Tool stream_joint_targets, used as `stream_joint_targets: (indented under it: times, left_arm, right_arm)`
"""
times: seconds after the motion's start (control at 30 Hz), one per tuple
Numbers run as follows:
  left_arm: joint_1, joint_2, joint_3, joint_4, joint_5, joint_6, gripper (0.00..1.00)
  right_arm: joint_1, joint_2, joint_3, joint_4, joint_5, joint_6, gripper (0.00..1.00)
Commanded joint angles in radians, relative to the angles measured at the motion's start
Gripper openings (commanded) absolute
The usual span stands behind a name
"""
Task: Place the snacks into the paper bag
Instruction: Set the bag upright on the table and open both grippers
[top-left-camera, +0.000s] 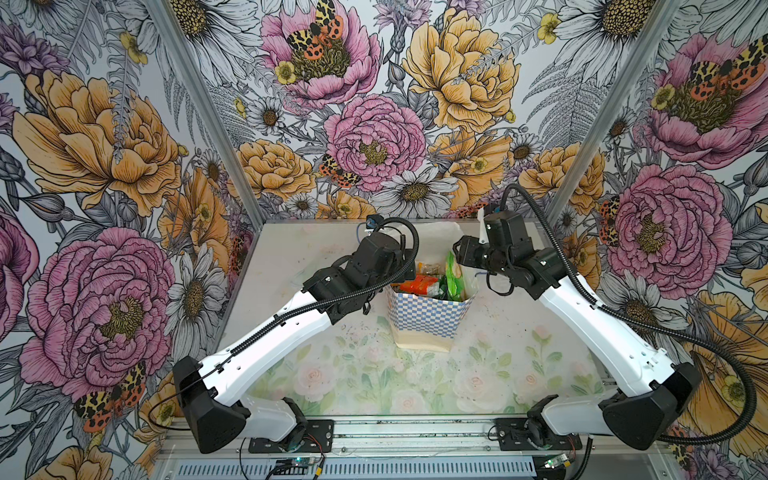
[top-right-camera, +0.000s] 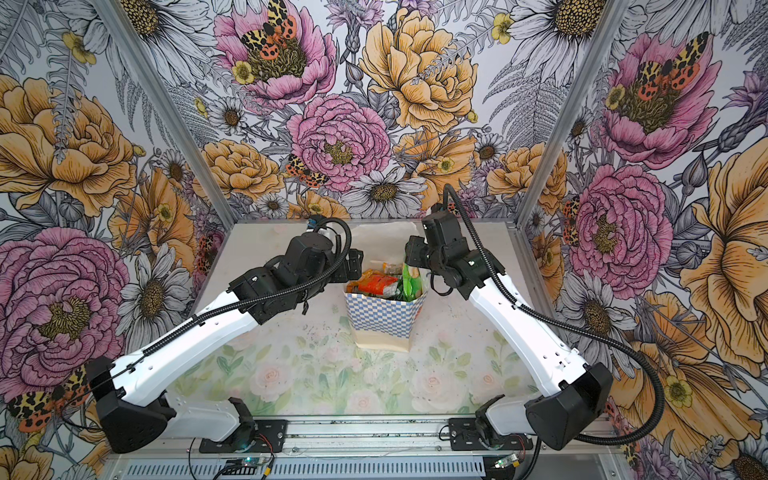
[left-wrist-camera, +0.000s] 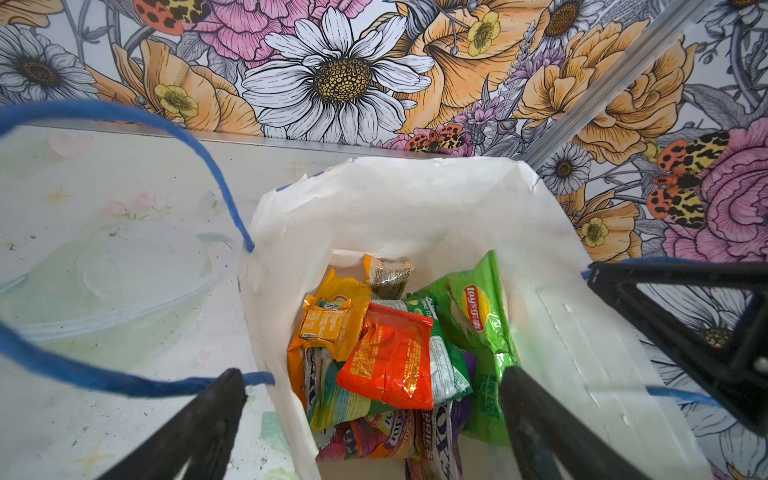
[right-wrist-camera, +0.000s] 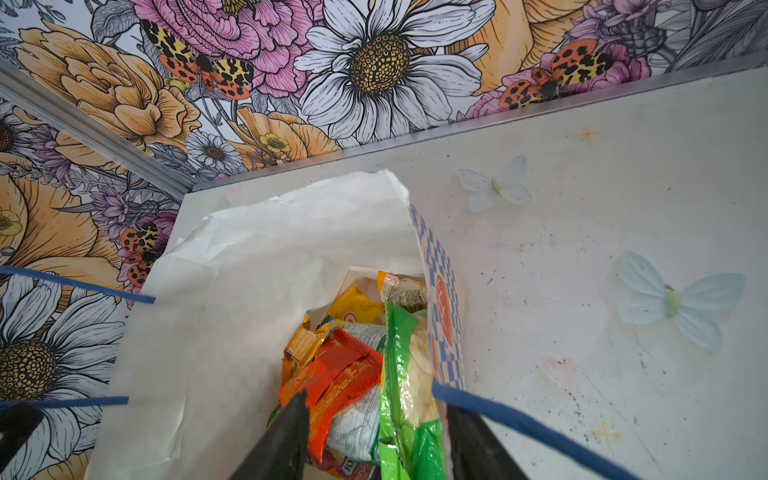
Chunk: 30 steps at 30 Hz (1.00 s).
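Left arm: reaches from its near-left base forward and inward, wrist tipped down over the left rim of the paper bag (top-left-camera: 428, 316). Left gripper (left-wrist-camera: 372, 372) is wide open and holds nothing; in its wrist view one finger sits outside the left wall over the table (top-left-camera: 519, 332) and the other over the bag interior, so it straddles that wall. The left blue cord handle (left-wrist-camera: 124, 382) loops outside and runs just against the outer fingertip. Centre: the bag stands upright mid-table with its mouth up. By my read the mouth's long axis runs away from the arm bases, with the handle walls facing the two arms. The snacks (left-wrist-camera: 386, 353) are piled inside directly below both grippers. An orange packet lies on top and the green Lay's packet (left-wrist-camera: 478, 316) stands on edge against the right wall. Both top views show no packet left on the table, so loading looks done. Right arm: mirror pose from the near-right base, wrist over the right rim. Right gripper (right-wrist-camera: 376, 401) has its jaws parted and clamps nothing I can see, with the green packet and right wall between the fingers. The right blue cord (right-wrist-camera: 519, 419) lies across the outer finger. Both grippers are equally near. The key relation is fingers astride the walls with cords touching, so I'd exit straight up; a sideways pull could snag a cord and tip the bag.
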Motion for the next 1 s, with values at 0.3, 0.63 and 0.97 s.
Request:
stream_joint_targets:
  times: [0.3,0.63,0.97]
  left_arm:
    - [-0.041,-0.269,-0.089,0.041,-0.158,0.167,0.99]
    - [0.002,-0.622,-0.498,0.419,-0.458,0.276,0.99]
    - [0.219,-0.777,-0.958,0.682,-0.591,0.164,0.99]
  right_arm:
    - [0.0,-0.08,0.111,-0.028,-0.168,-0.072,0.65]
    - [-0.006,-0.26,0.058,-0.017,0.05,-0.151,0.66]
    - [-0.037,-0.594,-0.244,0.036,0.576,-0.119,0.8]
